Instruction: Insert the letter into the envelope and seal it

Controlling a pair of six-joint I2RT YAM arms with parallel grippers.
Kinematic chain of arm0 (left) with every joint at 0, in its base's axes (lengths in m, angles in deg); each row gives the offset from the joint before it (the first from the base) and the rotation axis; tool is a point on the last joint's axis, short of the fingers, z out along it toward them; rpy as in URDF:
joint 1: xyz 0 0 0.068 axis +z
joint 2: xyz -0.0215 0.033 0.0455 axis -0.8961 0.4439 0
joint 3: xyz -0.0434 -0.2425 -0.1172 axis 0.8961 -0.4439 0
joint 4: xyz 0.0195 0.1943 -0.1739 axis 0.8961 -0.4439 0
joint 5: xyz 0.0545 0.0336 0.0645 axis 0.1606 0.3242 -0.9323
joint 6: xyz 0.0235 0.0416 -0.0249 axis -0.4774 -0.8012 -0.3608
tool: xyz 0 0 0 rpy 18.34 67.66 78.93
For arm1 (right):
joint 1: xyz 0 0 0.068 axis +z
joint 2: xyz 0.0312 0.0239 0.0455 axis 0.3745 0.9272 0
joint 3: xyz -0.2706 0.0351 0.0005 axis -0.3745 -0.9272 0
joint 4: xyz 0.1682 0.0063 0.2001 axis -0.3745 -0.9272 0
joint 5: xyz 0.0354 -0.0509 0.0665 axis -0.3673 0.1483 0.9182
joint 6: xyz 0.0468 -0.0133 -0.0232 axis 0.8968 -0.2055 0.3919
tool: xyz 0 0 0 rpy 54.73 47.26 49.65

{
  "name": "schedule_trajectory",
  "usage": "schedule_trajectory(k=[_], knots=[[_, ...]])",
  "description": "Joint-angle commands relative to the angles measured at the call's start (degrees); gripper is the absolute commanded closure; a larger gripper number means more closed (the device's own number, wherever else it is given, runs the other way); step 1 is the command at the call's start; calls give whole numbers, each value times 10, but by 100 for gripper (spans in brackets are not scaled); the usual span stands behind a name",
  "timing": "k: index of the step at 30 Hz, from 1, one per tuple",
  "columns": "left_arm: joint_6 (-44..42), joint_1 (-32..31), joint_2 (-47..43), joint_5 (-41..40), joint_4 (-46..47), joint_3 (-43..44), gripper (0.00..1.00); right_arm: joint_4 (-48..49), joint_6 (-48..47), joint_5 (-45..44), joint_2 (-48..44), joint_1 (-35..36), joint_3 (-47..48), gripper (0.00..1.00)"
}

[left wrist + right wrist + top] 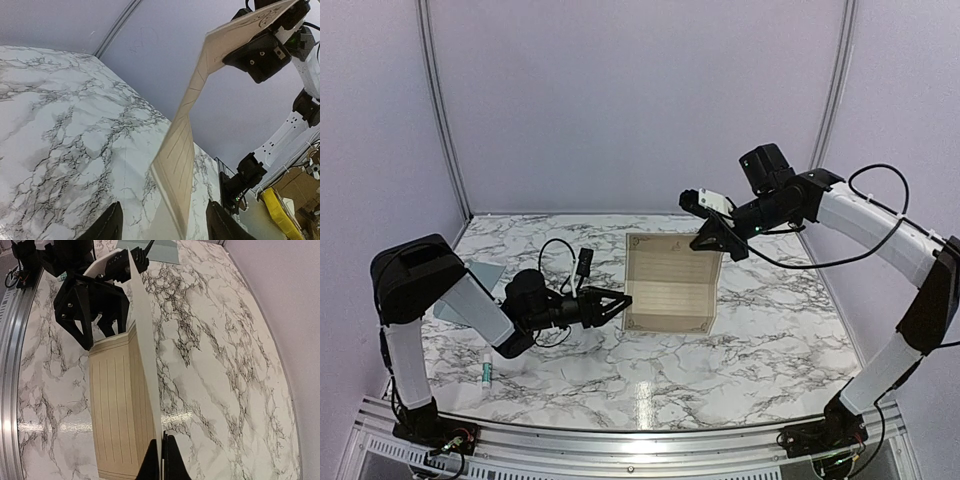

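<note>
1. Your letter (pixel 670 283) hangs in the air over the middle of the desk (pixel 760 330). Its upper right corner is raised and its lower edge drops toward the marble, so the sheet stands steeply tilted and bows along its length.
2. In the right wrist view you see the sheet almost edge-on, a thin pale line running up the frame, with the ruled tan face falling away to its left.
3. Your right pincer (pixel 718 238) is closed on the letter's upper right corner; its two fingertips (pixel 170 460) meet with the paper edge between them.
4. Your left pincer (pixel 618 300) sits low, just beside the letter's lower left edge. Its jaws stand apart, and in the left wrist view the sheet's bottom edge lies in the gap between the fingers (pixel 107 225). You cannot tell whether either finger touches the paper.
5. The envelope (pixel 472 283) lies flat near the desk's left edge, well apart from the letter and largely hidden behind the left arm.
6. A small white-green tube (pixel 486 373) lies near the front left of the desk, close to the left arm's base.
7. Open marble runs along the front edge and to the right of the letter, and a narrower strip lies between the letter's top edge and the back wall.
</note>
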Motion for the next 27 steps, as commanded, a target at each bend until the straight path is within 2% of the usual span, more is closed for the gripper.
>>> schedule_trajectory(k=[1,12,16,23,27], knots=[[35,-8,25,41,66,32,47,14,9,12,-17,-5,-7,100],[79,-8,62,59,62,69,83,16,10,11,-23,-5,-16,100],[88,-8,67,60,59,74,91,17,10,10,-27,-4,-20,100],[127,-5,72,61,46,89,99,10,-18,19,-53,-5,-38,100],[119,-2,59,45,41,82,100,0,-37,33,-91,-2,-74,78]])
